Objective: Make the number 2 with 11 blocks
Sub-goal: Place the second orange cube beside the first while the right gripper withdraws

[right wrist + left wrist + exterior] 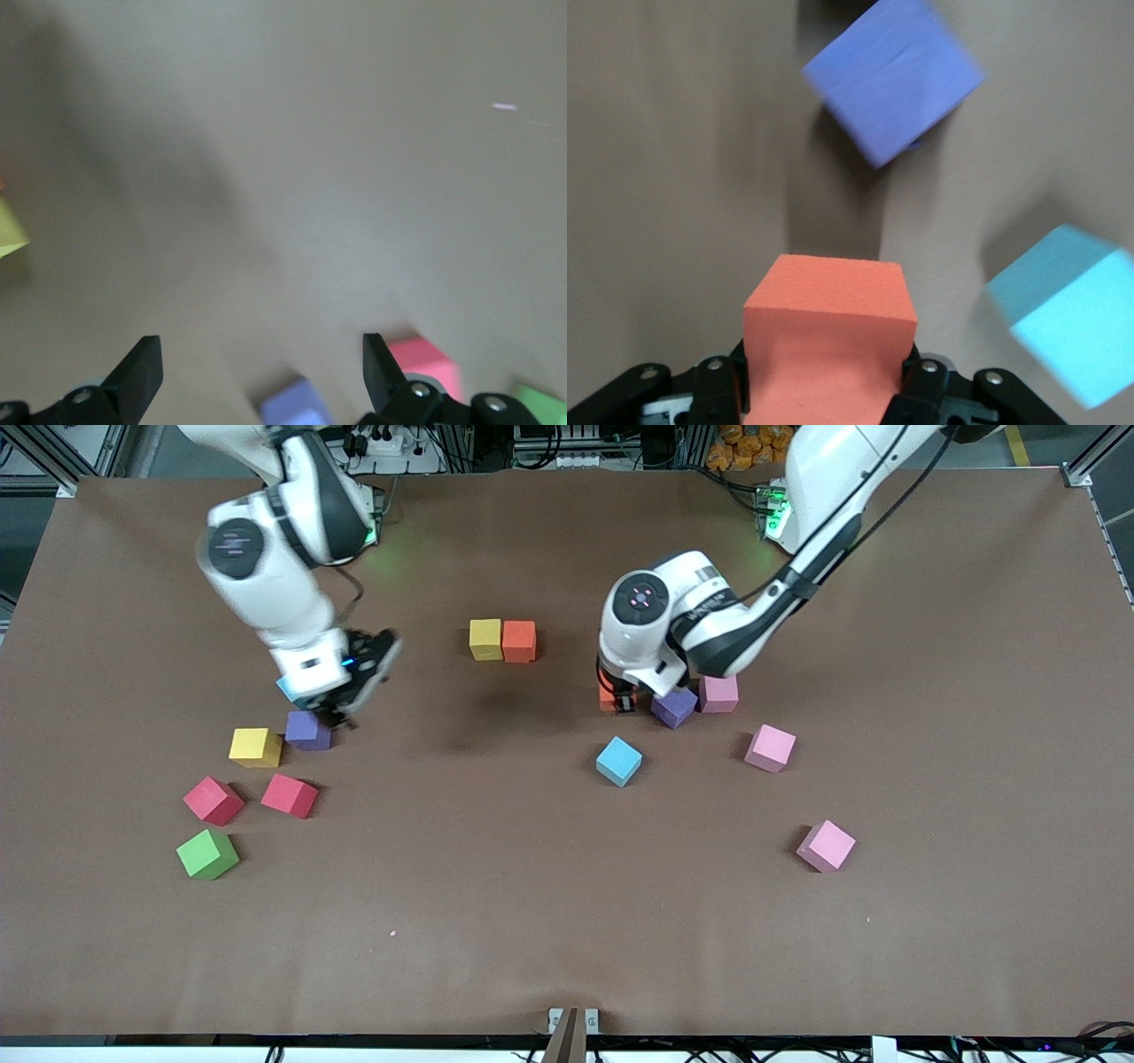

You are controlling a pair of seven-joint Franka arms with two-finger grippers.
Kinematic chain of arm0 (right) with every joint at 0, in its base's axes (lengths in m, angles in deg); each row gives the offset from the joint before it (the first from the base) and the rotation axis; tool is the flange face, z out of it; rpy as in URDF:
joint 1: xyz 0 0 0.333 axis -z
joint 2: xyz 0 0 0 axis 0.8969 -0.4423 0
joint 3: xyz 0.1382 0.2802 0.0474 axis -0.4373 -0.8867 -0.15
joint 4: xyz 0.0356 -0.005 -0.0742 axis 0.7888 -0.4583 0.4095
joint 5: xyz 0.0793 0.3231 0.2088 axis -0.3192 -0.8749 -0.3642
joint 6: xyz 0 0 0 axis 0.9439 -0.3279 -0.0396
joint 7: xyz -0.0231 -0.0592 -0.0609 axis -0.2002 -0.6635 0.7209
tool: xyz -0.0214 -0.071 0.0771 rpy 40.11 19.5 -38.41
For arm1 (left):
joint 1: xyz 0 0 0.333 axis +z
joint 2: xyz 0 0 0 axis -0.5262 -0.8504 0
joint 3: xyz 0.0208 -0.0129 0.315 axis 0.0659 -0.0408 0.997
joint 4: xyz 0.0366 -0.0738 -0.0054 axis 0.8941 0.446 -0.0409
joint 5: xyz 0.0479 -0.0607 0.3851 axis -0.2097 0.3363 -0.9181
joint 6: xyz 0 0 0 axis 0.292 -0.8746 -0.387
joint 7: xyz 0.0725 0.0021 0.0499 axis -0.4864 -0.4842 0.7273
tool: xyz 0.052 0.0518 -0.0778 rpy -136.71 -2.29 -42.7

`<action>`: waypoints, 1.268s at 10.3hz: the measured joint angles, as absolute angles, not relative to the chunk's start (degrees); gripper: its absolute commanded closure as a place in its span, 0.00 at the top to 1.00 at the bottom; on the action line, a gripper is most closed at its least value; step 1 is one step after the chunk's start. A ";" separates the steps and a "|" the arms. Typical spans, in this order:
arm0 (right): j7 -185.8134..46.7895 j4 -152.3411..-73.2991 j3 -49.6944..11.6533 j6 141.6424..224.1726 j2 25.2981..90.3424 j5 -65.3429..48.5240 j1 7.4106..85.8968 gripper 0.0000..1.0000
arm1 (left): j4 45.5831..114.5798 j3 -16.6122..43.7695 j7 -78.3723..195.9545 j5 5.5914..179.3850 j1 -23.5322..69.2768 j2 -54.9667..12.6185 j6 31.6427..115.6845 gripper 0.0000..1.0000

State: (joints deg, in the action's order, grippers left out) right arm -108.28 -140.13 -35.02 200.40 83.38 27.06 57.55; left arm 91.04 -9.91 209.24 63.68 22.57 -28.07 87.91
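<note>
Reaching down, left hand (623, 698) clamped on orange block (828, 341), right hand (341, 710) spread wide, empty, above purple block (307, 731).

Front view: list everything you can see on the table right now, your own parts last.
Touching pair: two foam cubes, yellow cube and orange cube, mid-table.
Left arm's end: five loose foam cubes; purple, light blue, three pink.
Right arm's end: six loose foam cubes; light blue, yellow, purple, two red, green.
Held orange cube: one, in the left tool.
Table: one, brown.
Left tool: shut on held orange cube.
Right tool: open, over the right arm's end cubes.
</note>
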 measured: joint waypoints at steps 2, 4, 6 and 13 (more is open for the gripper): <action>-106.99 -133.81 -35.07 196.88 83.52 25.75 63.55 1.00 | 91.29 -9.81 210.06 64.26 20.22 -29.24 89.56 0.21; -103.49 -125.91 -35.06 185.90 83.50 18.68 72.06 1.00 | 91.55 -9.75 210.89 64.62 18.81 -30.88 91.11 0.21; -98.29 -118.82 -34.86 178.21 82.47 16.37 79.76 1.00 | 91.59 -9.68 211.74 64.82 16.71 -32.24 93.22 0.21; -80.48 -100.09 -25.93 163.51 80.24 24.03 69.70 1.00 | 91.12 -2.98 214.30 66.01 5.85 -32.87 96.28 0.21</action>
State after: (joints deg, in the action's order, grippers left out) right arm -80.48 -100.09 -25.93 163.51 80.24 24.03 69.70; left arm 91.12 -2.98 214.30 66.01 5.85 -32.87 96.28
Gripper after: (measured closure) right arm 0.000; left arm 0.427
